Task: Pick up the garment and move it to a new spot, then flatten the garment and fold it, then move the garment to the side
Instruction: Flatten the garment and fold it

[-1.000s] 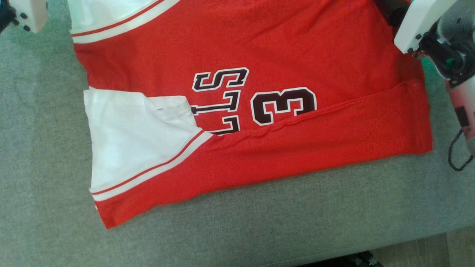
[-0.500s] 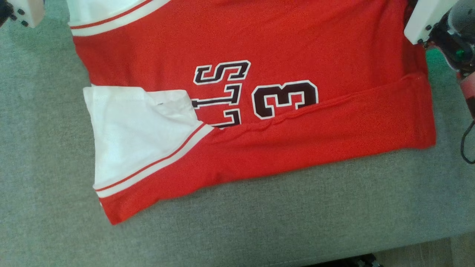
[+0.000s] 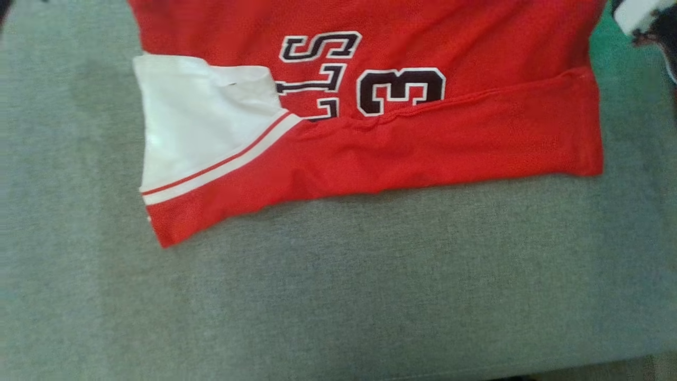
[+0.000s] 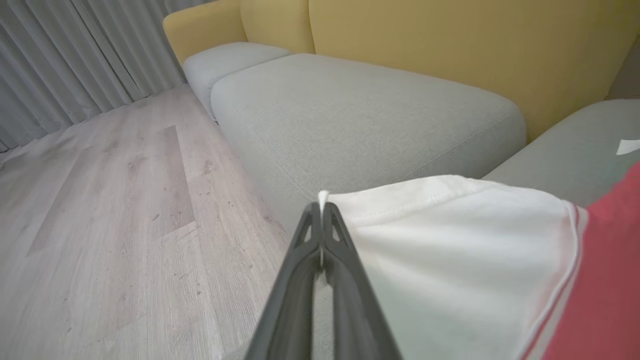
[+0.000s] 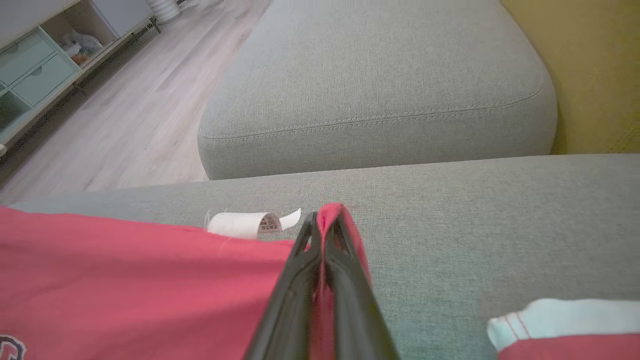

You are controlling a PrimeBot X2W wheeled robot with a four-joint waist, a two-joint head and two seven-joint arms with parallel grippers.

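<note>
Head view. Shows the jersey (image 3: 423, 143) spread on the grey seat (image 3: 338, 291). Near long edge already turned up over the lower half of the number, with a white sleeve (image 3: 201, 121) lying on top at the left. Reads as one lengthwise fold laid and the far side not yet brought over. Leaves a broad bare strip of seat toward the front edge. Catches a corner of the right arm (image 3: 640, 13) at upper right, just past the hem.

Left wrist view. Finds the left tool (image 4: 321, 212) pinched tight on the cuff corner of the far sleeve (image 4: 450, 250), cloth lifted and drawn taut toward the red body. Probably gripped at the corner so that the edge travels straight. Has a second cushion (image 4: 360, 110) ahead and the yellow backrest (image 4: 450, 50) behind it. Drops to floor (image 4: 100, 210) on the view's left, so little margin that way.

Right wrist view. Finds the right tool (image 5: 325, 222) closed on a red corner pinched up into a peak, likely the hem-end partner of the other hold. Spots a white label (image 5: 245, 224) just beside the fingertips at the jersey's edge. Open grey seat ahead and to the right.
</note>
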